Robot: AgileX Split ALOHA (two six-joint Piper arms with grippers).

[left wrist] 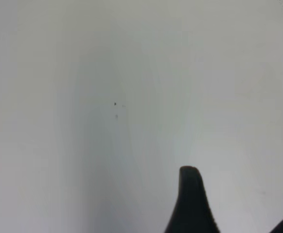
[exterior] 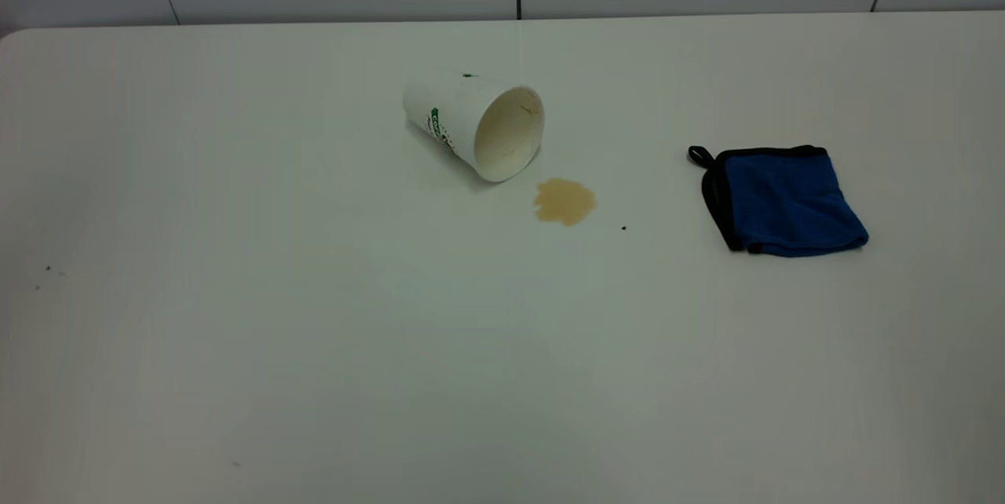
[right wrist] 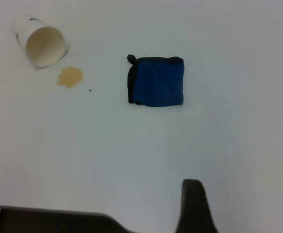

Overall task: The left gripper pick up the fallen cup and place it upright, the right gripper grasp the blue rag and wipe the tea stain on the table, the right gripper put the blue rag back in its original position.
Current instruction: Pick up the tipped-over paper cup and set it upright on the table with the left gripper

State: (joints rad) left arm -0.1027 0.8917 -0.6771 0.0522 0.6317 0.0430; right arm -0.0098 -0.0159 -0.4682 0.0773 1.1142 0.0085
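Nothing has been done yet. The cup (exterior: 480, 126) lies on its side on the white desk (exterior: 314, 347), with its open mouth turned toward the front and a bit to the right. Just beside the mouth, nearly touching the rim, is the small brown stain (exterior: 564, 202). The blue rag (exterior: 785, 200) lies flat, well apart from both, off to the right.

Neither arm shows in the outside view. In the left wrist view, the left hand (left wrist: 228, 213) shows only one dark finger (left wrist: 191, 204) and a bit of the other at the edge, over bare desk. It is open, and it holds nothing. In the right wrist view, only one finger (right wrist: 195, 208) of the right hand shows, but that hand is open too. That camera looks across at the rag, cup and stain from far off.

I think the first step comes now: lifting the cup. The left hand must travel over to it, open wide enough for the round side, and grip gently, since paper can crush. Then it must tip the cup up onto its base, away from the stain.
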